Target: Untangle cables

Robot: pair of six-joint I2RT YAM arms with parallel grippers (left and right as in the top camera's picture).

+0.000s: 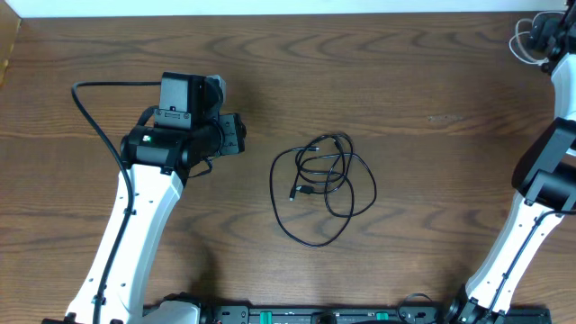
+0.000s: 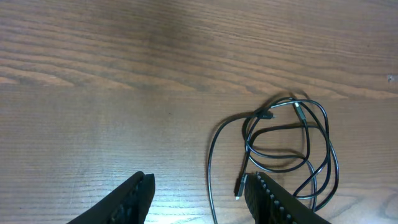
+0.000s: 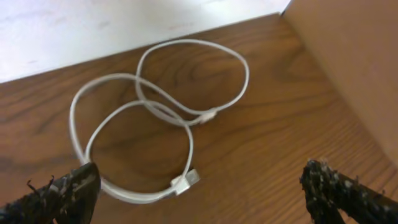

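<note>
A thin black cable [image 1: 322, 184] lies looped at the centre of the overhead frame. The left gripper [image 2: 199, 182] is half open and empty. The right gripper [image 3: 200, 171] gapes wide and empty above a coiled thin white cable [image 3: 155, 118].

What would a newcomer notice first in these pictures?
A black cable lies in a loose tangle in the middle of the wooden table. A white cable sits coiled at the far right corner, the right gripper open above it. The left gripper, also open, hangs beside the black one.

Soft even light on the table [image 1: 405, 81], faint shadows, and the right wrist view slightly blurred.
</note>
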